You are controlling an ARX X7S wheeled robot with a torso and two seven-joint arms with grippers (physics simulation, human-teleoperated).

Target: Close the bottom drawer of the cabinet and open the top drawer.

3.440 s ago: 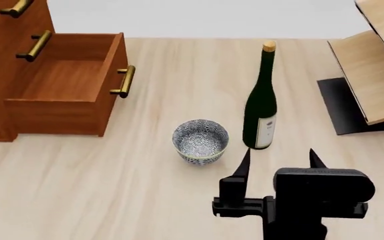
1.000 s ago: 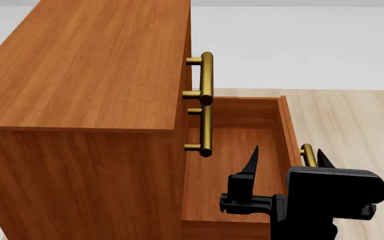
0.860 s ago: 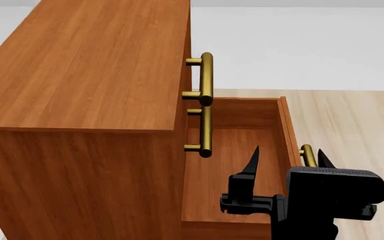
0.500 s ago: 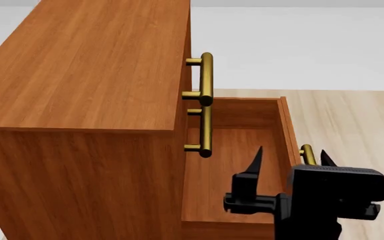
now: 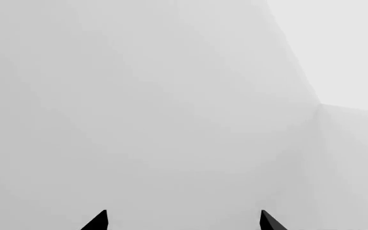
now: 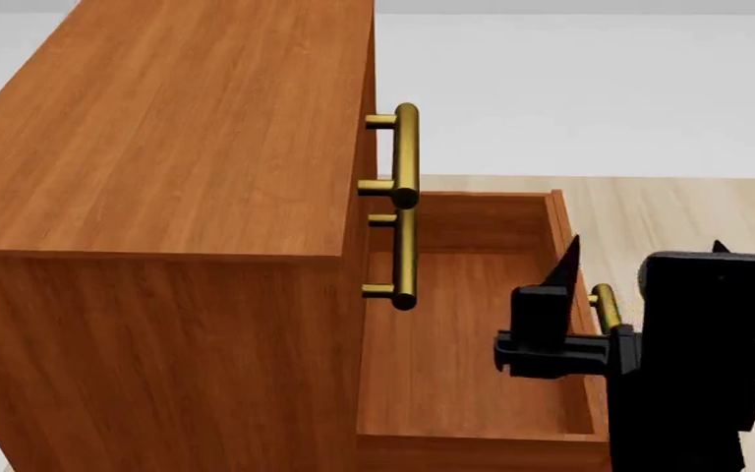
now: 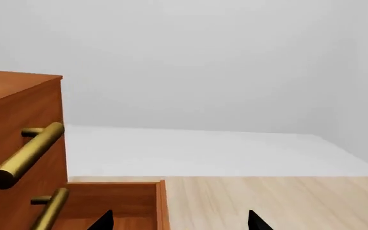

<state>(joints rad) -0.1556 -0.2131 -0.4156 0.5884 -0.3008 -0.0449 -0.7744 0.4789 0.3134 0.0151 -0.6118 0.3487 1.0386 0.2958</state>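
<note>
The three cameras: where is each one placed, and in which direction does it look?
Head view: high on the robot, looking down at the cabinet, the open bottom drawer and the right gripper.
Right wrist view: near the right gripper, facing past the cabinet toward a pale wall; only two fingertips show.
Left wrist view: near the left gripper, facing blank pale walls; two fingertips show.
Head and right wrist views share the cabinet, its handles and the bottom drawer.

Room as you see it: pale wood tabletop, lengthwise grain, evenly lit. Beyond its far edge, a plain light-grey floor. Bare pale-grey walls meet at a corner.
</note>
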